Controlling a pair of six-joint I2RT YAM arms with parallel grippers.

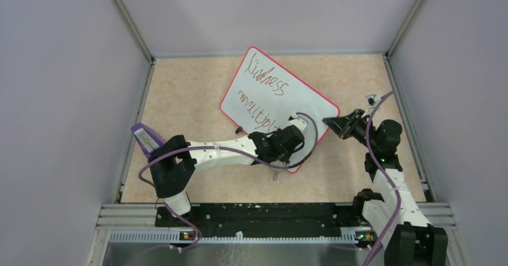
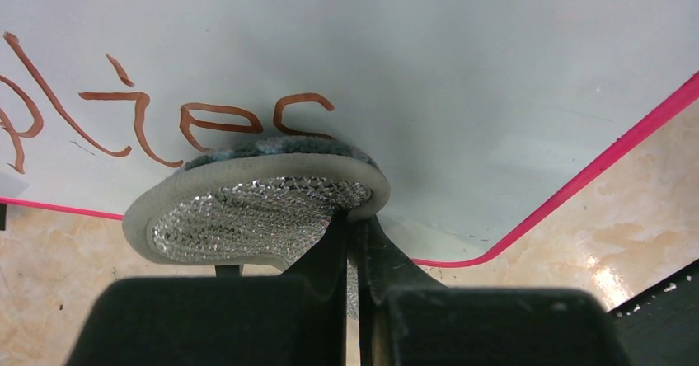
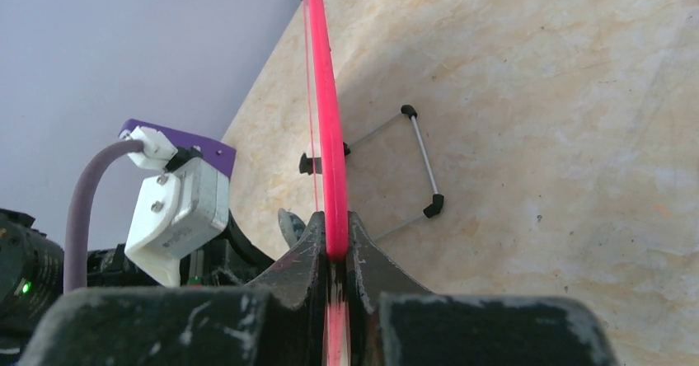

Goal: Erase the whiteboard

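Wire stand (image 3: 421, 156) beside whiteboard (image 3: 328, 135), right-wrist view

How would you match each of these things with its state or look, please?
Column one: 1 left hand; 2 right hand; 3 whiteboard; 4 wire stand.
Column two: A red-brown handwriting on it; B shut on the wiping pad; C thin metal with black ends; D shut on the whiteboard's rim.
Pairs: 1-B; 2-D; 3-A; 4-C.
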